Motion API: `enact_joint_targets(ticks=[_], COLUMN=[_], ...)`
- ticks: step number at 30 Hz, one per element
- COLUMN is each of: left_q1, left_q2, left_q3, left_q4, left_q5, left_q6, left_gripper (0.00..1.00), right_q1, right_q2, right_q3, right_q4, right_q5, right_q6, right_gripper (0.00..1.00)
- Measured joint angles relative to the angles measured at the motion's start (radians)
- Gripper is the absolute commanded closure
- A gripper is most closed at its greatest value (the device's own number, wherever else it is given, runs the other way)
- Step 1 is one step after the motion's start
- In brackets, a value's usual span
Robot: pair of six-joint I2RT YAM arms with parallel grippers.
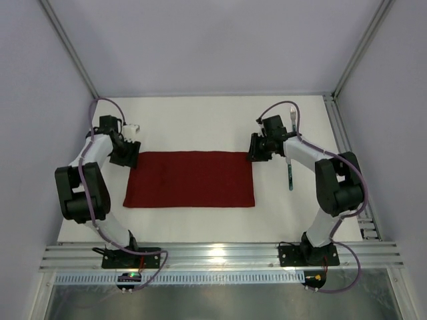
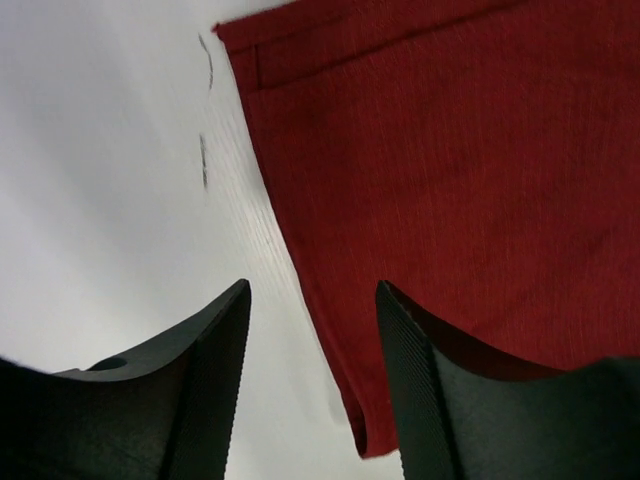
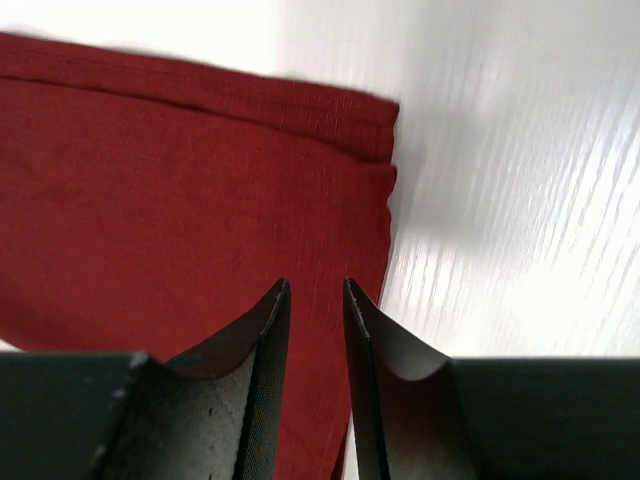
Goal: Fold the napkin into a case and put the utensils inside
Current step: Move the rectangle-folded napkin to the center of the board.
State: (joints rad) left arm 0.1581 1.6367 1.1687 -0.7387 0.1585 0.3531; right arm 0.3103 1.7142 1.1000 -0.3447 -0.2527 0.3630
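White table inside pale-walled enclosure, overhead view first: dark red napkin flat mid-table as wide rectangle, apparently folded in half, not yet narrow case; further folds judged outstanding, likewise loading of utensils. Out on bare table right of napkin: fork, teal handle toward near edge, partly crossed by right arm; knife not separable from it at this size. At far-left corner of napkin, left gripper; at far-right corner, right gripper; both arms elbowed outward, forearms reaching in toward cloth, wrists pitched down. Left wrist view: left gripper with jaws well apart, nothing between them, one finger over bare table, other over hemmed edge of napkin; contact with cloth not determinable. Right wrist view: right gripper with jaws narrow, slim gap, nothing pinched in it, poised over side edge of napkin, doubled layers visible at corner, white table alongside. Overall judgement: early-middle stage, one fold in, neither claw holding anything.
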Motion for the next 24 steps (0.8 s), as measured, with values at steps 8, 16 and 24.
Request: enact_joint_targets(ticks=[8,16,24], left_q1=[0.007,0.007,0.008], left_q2=[0.256,0.349,0.354], left_q3=[0.160,0.222,0.223], left_q4=[0.088,0.134,0.171], left_q5=[-0.011,-0.018,-0.007], left_q6=[-0.082,-0.155,-0.182], left_gripper=[0.41,0.47,0.61], right_q1=[-0.013,-0.025,-0.028], right_q2=[0.130,0.183,0.222], right_q3=[0.128,0.137,0.142], right_q4=[-0.031,-0.027,0.002], right_q5=[0.019,0.022,0.003], right_q6=[-0.083,-0.104,-0.115], right_gripper=[0.68,0.68,0.85])
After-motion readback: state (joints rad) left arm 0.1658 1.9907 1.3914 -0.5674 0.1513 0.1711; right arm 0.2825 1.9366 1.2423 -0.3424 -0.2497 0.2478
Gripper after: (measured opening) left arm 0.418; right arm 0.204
